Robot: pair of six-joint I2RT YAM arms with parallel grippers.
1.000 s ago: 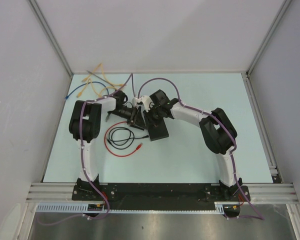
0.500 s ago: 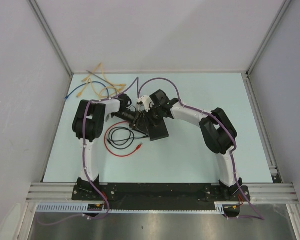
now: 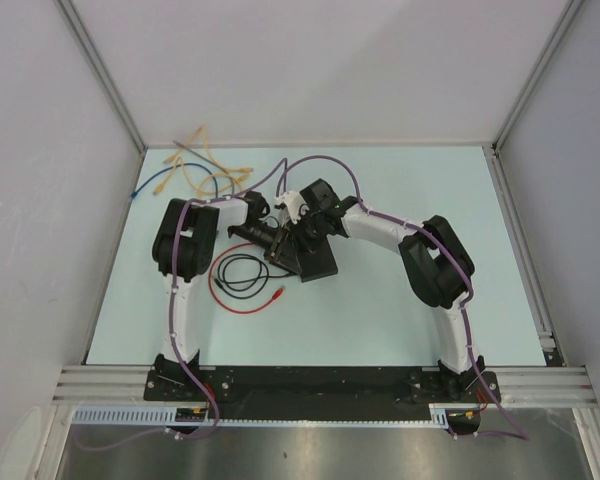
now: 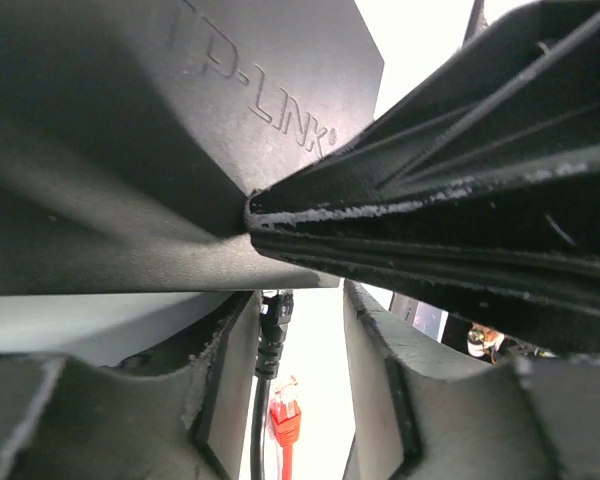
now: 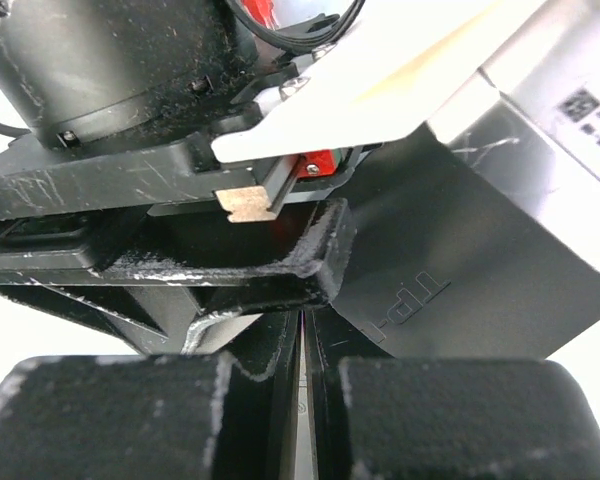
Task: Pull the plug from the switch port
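Left gripper (image 4: 300, 300) straddles the plug (image 4: 273, 328), not clamped yet.
Jaws part open, plug off-centre: I'd centre, clamp, then pull straight out of the switch port (image 4: 277, 292), mid-worktop (image 3: 400, 300). Right gripper (image 5: 303, 335) is closed to a sliver at the switch box (image 5: 430, 270); can't tell what it holds.

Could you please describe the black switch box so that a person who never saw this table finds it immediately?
Start at the pale green table top and go to its middle. There lies a flat matte-black rectangular box, just right of the coiled red cable and black cable. Only it is a solid slab, with TP-LINK lettering embossed on top.
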